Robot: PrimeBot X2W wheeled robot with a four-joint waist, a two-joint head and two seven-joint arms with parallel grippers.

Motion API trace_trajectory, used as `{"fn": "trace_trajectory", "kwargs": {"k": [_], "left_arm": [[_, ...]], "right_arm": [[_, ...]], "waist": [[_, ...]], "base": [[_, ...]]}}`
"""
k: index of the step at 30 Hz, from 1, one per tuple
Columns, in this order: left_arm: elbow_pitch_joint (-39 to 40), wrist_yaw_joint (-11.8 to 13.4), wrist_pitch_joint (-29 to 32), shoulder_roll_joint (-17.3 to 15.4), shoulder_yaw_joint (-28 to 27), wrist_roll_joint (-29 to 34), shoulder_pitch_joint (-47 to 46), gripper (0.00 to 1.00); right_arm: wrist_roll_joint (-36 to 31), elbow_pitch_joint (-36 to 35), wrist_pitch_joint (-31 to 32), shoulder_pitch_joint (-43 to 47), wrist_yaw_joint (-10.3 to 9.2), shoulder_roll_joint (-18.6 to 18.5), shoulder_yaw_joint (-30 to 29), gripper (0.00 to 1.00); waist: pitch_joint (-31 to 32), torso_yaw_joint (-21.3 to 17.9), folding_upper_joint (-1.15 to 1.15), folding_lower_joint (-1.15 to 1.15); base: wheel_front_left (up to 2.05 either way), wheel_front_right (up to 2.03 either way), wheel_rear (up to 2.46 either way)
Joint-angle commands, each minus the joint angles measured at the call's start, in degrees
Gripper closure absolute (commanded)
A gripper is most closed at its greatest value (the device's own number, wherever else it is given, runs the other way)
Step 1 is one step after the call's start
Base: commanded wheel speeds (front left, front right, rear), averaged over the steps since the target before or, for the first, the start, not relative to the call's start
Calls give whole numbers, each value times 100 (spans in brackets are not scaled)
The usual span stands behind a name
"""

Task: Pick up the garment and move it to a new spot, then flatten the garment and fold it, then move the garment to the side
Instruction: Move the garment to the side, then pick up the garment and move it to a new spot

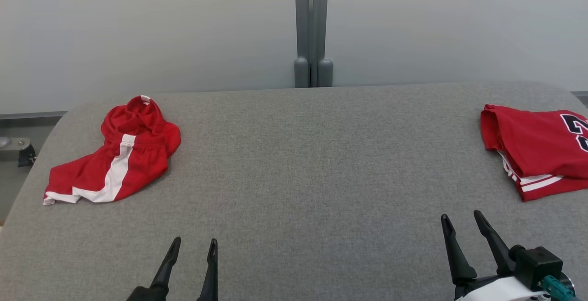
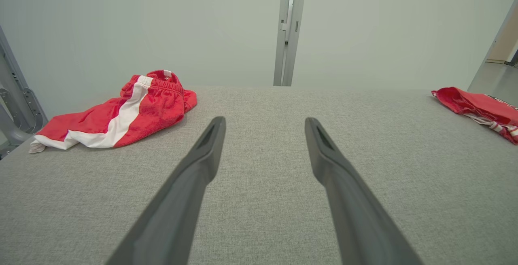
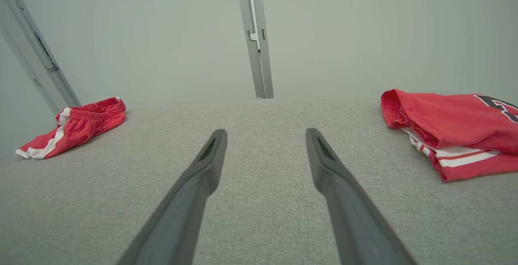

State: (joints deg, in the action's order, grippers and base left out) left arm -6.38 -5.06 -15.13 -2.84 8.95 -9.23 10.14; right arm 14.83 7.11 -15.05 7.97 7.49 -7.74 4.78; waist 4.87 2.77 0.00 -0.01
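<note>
Left gripper [image 1: 195,241]; diagonal shorts [image 1: 119,158], waistband [image 1: 139,107] at far end

Even, soft, sharp, shadowless light.

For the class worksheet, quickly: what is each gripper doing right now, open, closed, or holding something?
Left gripper: open, holding nothing.
Right gripper: open, holding nothing.
</note>
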Motion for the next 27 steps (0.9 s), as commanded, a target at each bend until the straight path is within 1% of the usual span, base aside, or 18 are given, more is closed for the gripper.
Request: {"fn": "trace_trajectory", "kwargs": {"k": [1,10,27], "left_arm": [[-22,22,0,-12,4,64,77,0],[-65,63,0,-12,54,92,60,0],[-71,79,0,-12,152,113,112,0]], "right_arm": [[-52,9,-15,56,0,32,-46,0],[-100,28,-15,130,0,83,-107,0],[-72,61,-16,242,0,28,-35,0]], "waist": [[12,14,0,1],[64,4,0,1],[125,40,0,1]], "base": [[0,0,0],[0,0,0],[0,0,0]]}}
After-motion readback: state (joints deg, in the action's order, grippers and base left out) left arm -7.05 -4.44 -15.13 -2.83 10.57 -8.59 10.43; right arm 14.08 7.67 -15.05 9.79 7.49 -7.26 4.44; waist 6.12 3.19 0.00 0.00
